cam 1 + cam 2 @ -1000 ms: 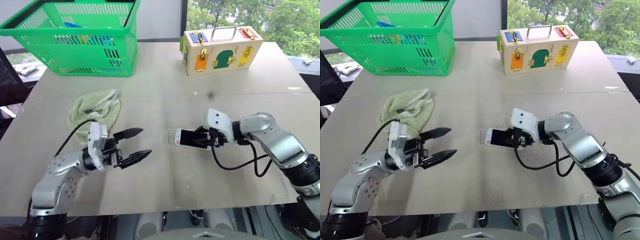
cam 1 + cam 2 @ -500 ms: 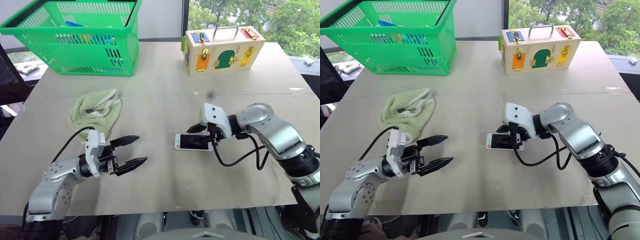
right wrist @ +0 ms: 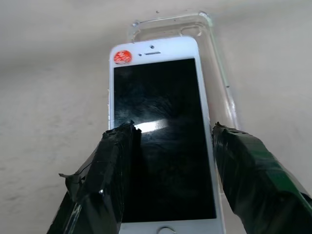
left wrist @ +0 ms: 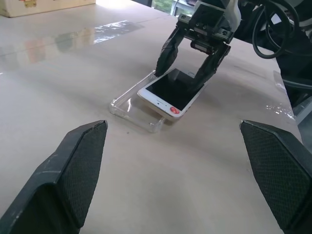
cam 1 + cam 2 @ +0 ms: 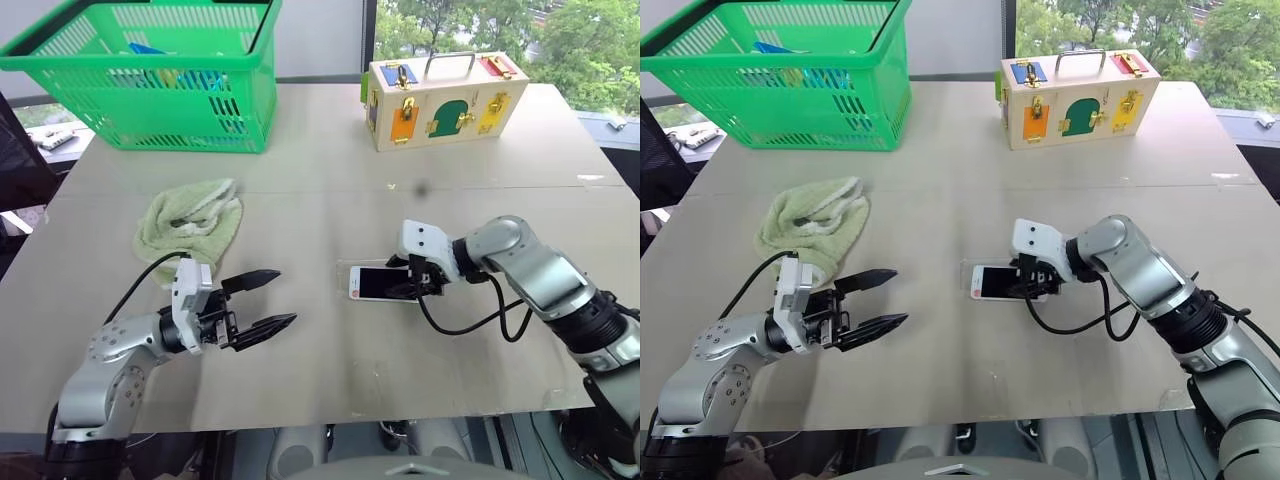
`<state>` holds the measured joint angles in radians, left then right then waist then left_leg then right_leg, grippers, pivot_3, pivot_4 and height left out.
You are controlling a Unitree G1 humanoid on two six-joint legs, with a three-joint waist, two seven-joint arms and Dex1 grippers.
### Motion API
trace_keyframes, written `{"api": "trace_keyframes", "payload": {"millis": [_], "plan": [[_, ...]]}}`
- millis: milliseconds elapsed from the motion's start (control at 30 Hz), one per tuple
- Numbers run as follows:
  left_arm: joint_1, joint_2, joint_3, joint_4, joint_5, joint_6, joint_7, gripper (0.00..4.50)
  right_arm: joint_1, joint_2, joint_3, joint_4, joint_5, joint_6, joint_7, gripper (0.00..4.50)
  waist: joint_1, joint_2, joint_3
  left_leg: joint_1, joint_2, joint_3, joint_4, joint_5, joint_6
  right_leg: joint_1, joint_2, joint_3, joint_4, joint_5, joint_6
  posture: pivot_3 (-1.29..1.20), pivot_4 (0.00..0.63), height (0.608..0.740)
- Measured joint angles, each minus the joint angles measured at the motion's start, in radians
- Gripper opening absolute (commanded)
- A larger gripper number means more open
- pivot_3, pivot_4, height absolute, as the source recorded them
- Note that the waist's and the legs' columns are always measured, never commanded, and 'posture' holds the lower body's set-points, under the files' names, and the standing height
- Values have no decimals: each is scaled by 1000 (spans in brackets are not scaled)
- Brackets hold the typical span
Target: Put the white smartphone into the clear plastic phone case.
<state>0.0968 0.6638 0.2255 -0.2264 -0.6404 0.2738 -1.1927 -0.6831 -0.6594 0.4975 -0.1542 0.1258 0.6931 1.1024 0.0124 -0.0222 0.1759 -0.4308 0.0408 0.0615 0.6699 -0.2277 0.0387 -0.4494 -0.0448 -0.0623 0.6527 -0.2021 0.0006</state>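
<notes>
Left eye view takes in the grey table [image 5: 320,190], with a green plastic basket [image 5: 150,75] at its far left corner and a wooden latch box [image 5: 445,98] with coloured doors and brass catches at the far right; both stand well apart from the work, seemingly parked out of the arms' way. A crumpled pale-green towel [image 5: 190,222] lies nearer, to the left of centre.

The right gripper [image 5: 412,280] reaches in from the right and angles down over the near end of the white smartphone [image 5: 378,283]. Right wrist view shows its two taped fingers [image 3: 105,175] straddling the phone's long edges; whether the pads press the sides I cannot tell, so grip or release stays unsettled. That straddle would let the arm steer the phone endwise or press it down.

The left gripper [image 5: 258,305] hovers off to the left of the phone with its jaws spread wide and nothing between them, pointed toward the phone, apparently waiting to brace the case.

The phone lies screen-up, partly over the clear plastic phone case [image 4: 131,105]. Left wrist view shows its top end resting on the case rim while the case's open end juts out beyond it, so it looks skewed and not seated. Pushing it square and flush appears to be what remains.

A small red round sticker [image 3: 122,57] sits at the phone's top corner; no lettering on it, or brand anywhere, can be read.
</notes>
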Motion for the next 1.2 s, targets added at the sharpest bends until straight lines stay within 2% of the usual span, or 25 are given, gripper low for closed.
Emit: {"api": "trace_keyframes", "payload": {"millis": [167, 200, 467, 667, 1067, 1133, 1200], "plan": [[13, 0, 0, -3, 0, 0, 0, 4500, -2, 26, -4, 10, 28, 48, 14, 4397, -1, 0, 0, 0, 0, 0, 0, 0, 0, 0, 0, 0, 1, 0, 0, 0, 150, 740], [20, 0, 0, -9, 0, 1, 0, 4500, -2, 25, -4, 6, 32, 54, 18, 4471, 0, 0, 0, 0, 0, -1, 0, 0, 0, 0, 0, 0, 1, 0, 0, 0, 150, 740], [29, 0, 0, -28, 0, 2, 10, 4500, -1, 3, -4, -82, 38, 68, 23, 4471, 0, 0, 0, 0, 0, -1, 0, 0, 0, 0, 0, -1, 0, 0, 0, 0, 150, 740], [37, 0, 0, -29, -1, 3, 14, 4500, 43, -64, 2, -193, -14, -63, 24, 4471, 1, 0, 0, 0, 0, -1, 0, 0, 0, 0, 0, -1, -1, 0, 0, 0, 150, 740], [33, 1, -1, -29, -1, 3, 11, 4500, 81, -58, 64, -118, -198, -230, -23, 4471, 0, 0, 0, 0, 0, 0, 0, 0, 0, 0, 0, -1, -1, 0, 0, 0, 150, 740], [34, 1, -1, -29, -1, 3, 10, 4500, 81, -57, 64, -115, -201, -239, -23, 4084, 0, 0, 0, 0, 0, 0, 0, 0, 0, 0, 0, -1, -1, 0, 0, 0, 150, 740], [34, 1, -1, -29, 0, 3, 10, 4500, 85, -54, 65, -110, -210, -254, -20, 3405, 0, 0, 0, 0, 0, -1, 0, 0, 0, 0, 0, -1, 0, 0, 0, 0, 150, 740]]}}
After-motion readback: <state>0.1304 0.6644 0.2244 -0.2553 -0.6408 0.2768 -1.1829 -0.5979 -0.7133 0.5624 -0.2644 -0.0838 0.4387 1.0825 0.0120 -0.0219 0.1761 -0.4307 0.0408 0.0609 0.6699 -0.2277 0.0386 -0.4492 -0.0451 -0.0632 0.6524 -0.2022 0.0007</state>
